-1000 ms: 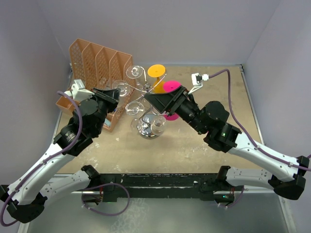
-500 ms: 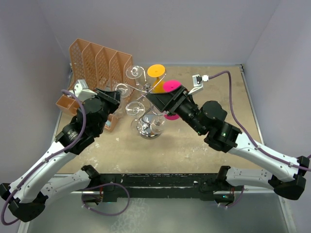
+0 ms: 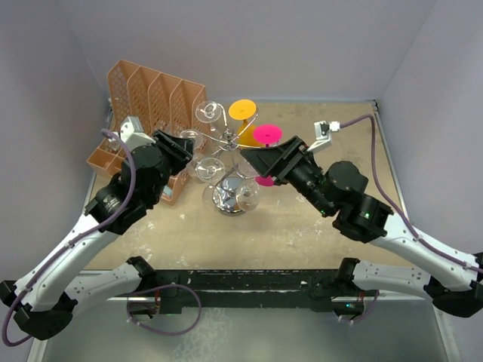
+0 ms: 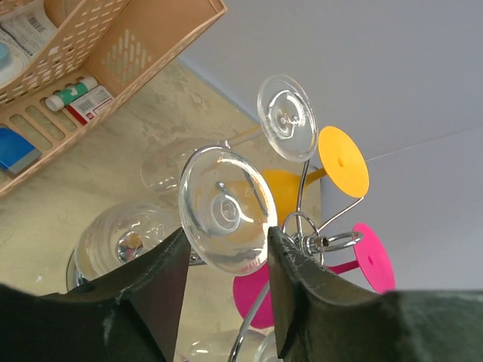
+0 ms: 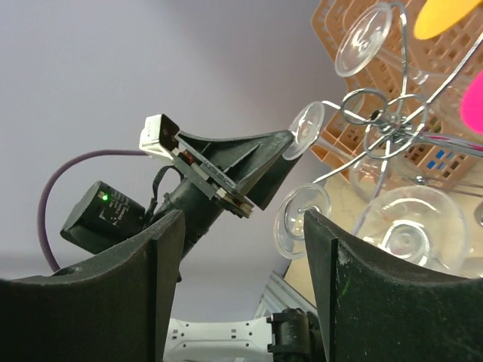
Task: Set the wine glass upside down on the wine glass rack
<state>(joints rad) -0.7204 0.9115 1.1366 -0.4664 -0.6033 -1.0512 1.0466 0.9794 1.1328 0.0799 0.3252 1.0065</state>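
Wine glass (image 4: 225, 210) stem hid behind foot; rack (image 4: 326, 241) base obsc.

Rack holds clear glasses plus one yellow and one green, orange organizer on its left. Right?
No: not green, it's a pink glass. The top external view shows it by the yellow glass on the wine glass rack, orange organizer on its left.

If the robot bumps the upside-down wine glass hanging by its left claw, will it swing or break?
It would probably swing: the wine glass seems to hang only by its round foot on a thin arm of the wine glass rack. It looks thin and clear, so likely breakable. Its shiny surface may be slippery.
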